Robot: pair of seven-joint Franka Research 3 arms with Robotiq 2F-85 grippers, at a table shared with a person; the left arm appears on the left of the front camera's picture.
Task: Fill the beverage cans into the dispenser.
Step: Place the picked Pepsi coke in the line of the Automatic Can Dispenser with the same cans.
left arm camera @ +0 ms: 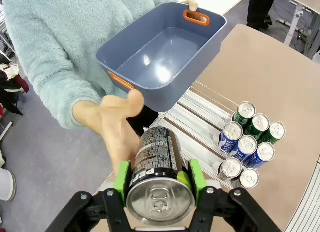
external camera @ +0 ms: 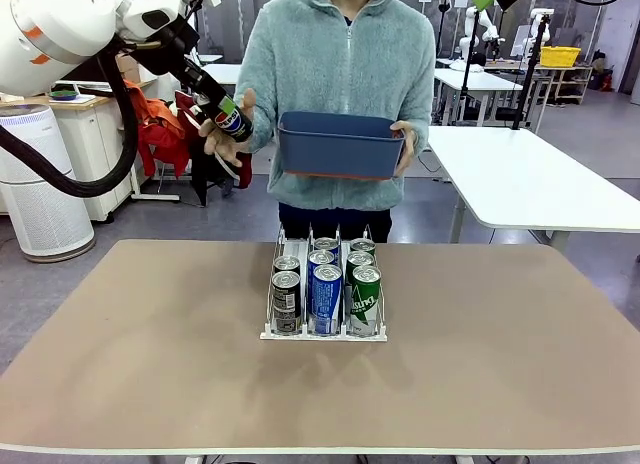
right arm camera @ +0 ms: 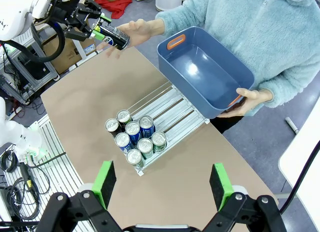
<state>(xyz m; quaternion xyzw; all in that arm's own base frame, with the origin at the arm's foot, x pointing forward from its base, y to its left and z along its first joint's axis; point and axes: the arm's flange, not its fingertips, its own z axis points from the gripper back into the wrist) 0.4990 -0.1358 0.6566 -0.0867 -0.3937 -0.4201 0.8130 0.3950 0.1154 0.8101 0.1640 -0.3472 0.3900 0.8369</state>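
Note:
My left gripper (left arm camera: 159, 178) is shut on a black beverage can (left arm camera: 157, 157), its green pads on either side of the can and the silver top facing the camera. It hangs high at the far left of the table (external camera: 226, 114), with the person's open hand (left arm camera: 112, 127) close beside the can. The dispenser (external camera: 272, 333) stands mid-table, and several beverage cans (external camera: 326, 296) sit at its near end: dark in the left lane, blue in the middle, green on the right. My right gripper (right arm camera: 162, 184) is open high above the table, holding nothing.
The person at the far side holds an empty blue bin (external camera: 340, 144) with orange handles above the dispenser's far end. The back halves of the dispenser lanes (right arm camera: 172, 104) are bare. A white table (external camera: 530, 179) stands at the back right.

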